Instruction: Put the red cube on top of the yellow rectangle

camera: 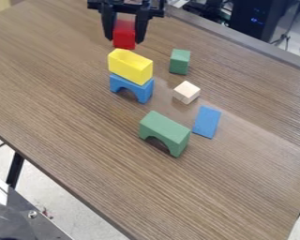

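While the gripper (124, 40) hung at the top of the view, its fingers stood closed in on the red cube (124, 38), one on each side; the cube showed just above the upper-left end of the yellow block (130, 66), which lay with its long axis running from upper left to lower right, on top of the blue arch (140, 89). Whether the cube was over that end or beyond it, I could not tell from the one slant; either way, the coming move seemed to call for a short shift down the view and a little right, along the block's length, to bring the cube over its middle, then a gentle lowering; set down too near the end, it could tip the block off the arch.
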You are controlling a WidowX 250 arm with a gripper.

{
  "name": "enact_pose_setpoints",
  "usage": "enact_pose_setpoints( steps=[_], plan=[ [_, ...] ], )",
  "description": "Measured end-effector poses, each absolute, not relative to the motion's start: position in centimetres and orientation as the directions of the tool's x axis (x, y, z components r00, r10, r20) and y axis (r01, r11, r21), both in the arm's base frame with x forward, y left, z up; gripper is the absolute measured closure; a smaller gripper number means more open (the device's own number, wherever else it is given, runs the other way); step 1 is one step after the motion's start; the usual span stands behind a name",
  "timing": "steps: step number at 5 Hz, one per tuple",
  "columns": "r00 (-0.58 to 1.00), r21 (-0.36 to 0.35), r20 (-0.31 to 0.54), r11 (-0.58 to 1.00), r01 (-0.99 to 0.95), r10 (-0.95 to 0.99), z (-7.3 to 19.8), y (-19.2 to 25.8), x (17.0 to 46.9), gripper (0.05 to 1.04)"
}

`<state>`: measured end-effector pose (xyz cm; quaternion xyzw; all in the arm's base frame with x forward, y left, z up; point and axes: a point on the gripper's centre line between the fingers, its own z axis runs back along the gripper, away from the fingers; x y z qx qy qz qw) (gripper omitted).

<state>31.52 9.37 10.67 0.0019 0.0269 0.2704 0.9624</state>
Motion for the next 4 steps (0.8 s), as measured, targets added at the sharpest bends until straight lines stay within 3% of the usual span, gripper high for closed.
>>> enact_pose_setpoints(
  steps=[4],
  plan=[
    [0.856, -0.002, -0.111, 0.861, -0.509, 0.505, 9.86, 8.63, 31.26, 0.493]
  ],
)
